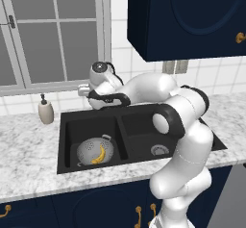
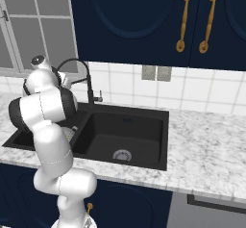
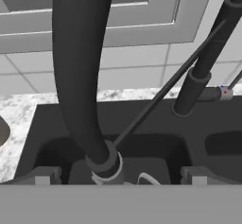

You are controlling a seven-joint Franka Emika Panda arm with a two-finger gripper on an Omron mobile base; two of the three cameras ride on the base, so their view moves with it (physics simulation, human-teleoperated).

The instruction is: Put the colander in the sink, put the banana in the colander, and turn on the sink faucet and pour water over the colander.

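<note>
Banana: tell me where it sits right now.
In the left base view the banana lies inside the colander, which sits in the sink's left basin, below and right of the soap dispenser.

Looked matt black on the sink (image 1: 139, 121), dull perforated metal on the colander (image 1: 89, 150), smooth yellow on the banana (image 1: 99, 155), veined polished stone on the counter (image 1: 29, 159)

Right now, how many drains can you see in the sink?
1. The silver drain lies bare in the right basin of the sink. The colander holding the banana covers the left basin's floor, so a second may be hidden.
</note>
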